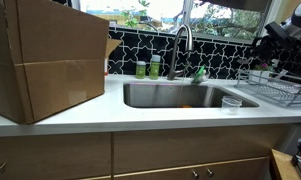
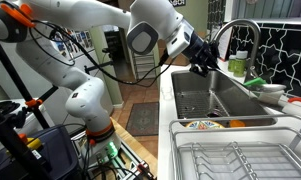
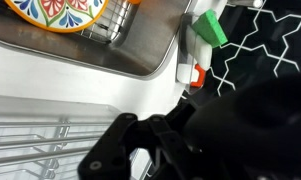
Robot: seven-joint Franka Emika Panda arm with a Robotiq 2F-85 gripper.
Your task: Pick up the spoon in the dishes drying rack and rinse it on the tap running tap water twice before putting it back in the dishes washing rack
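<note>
Black two-fingered gripper is hanging high with its fingers pointing downward. The jaws are showing only as a dark blur in the wrist view and as a small black mass in an exterior view. They are nearly closed; cannot tell whether they are carrying anything.

The spoon is not showing in any view. It may be lying in the rack or sitting between the fingers; cannot tell which.

Directly beneath the jaws, the bars of the grey wire dish-drying rack are running alongside a strip of pale countertop. The gripper is hovering clear of both. Judgement: staying this high is keeping the fingers free of the bars on the way into or out of the rack.

Past the rack's edge, the stainless-steel sink basin is holding a brightly patterned round plate on its floor. Behind the basin and well apart from the jaws, the tall brushed-steel gooseneck tap is arching over it. Running water is too small to make out. Two green bottles are standing beside its base.

A small clear cup is sitting at the sink's front edge. A large brown cardboard box is occupying the counter beyond the sink.

The white jointed arm is reaching in from beside the counter, elbow raised, forearm stretching toward the sink. Judgement: the wrist is bending downward to give a steep drop onto the rack.
</note>
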